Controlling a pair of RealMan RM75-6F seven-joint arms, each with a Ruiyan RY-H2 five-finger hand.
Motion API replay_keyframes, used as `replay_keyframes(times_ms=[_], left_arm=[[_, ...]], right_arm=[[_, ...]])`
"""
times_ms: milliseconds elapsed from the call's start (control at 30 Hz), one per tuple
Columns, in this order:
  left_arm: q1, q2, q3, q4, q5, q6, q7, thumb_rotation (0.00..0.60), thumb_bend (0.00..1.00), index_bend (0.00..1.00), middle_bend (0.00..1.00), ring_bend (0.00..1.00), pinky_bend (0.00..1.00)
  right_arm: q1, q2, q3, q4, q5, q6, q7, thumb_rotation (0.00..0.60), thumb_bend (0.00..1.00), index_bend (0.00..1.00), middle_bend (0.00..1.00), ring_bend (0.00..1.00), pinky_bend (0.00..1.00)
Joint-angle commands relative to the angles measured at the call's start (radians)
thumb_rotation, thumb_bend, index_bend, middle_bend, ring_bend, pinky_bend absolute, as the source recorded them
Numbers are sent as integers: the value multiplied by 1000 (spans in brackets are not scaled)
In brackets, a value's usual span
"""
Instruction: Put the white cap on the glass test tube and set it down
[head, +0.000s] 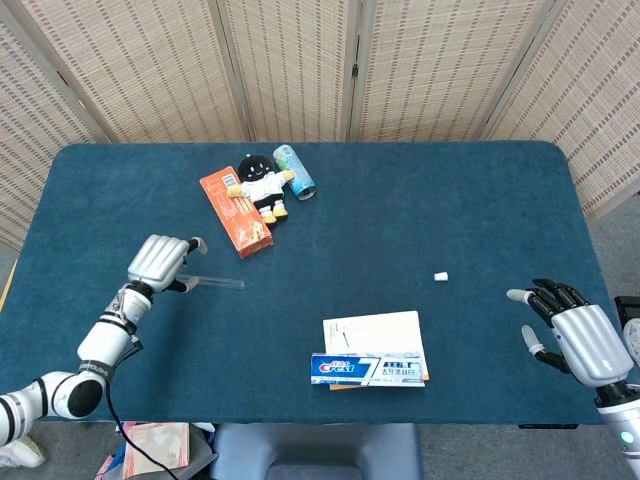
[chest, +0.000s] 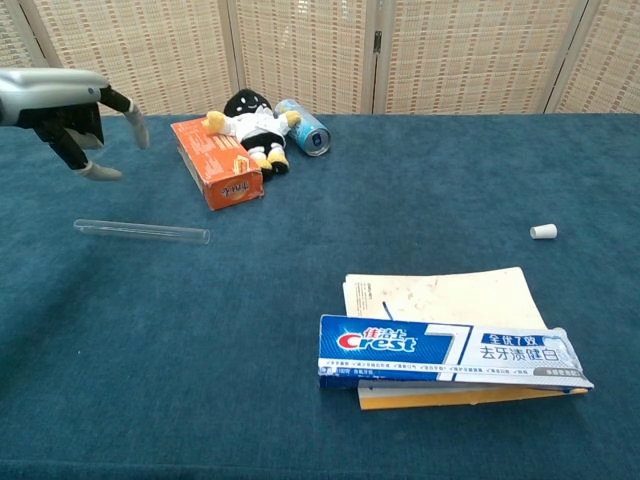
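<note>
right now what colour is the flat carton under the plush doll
Orange flat carton, clearest in the chest view.
</note>
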Motion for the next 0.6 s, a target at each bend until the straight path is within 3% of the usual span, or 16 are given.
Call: replay_keyframes(times_ms=[33,600], left_arm=[[-44,-59,17,52,-76,-11,49,600,263,357,1000,1000,1000],[-138,-176,86,159,-242,-24,158,600,263,398,1000,1000,1000]], right_arm=[[0,-2,-2,4,2,-1,5,600,461,250,321,173,209],[7,-9,-7,32,13,-11,33,600,456,250,321,173,209]])
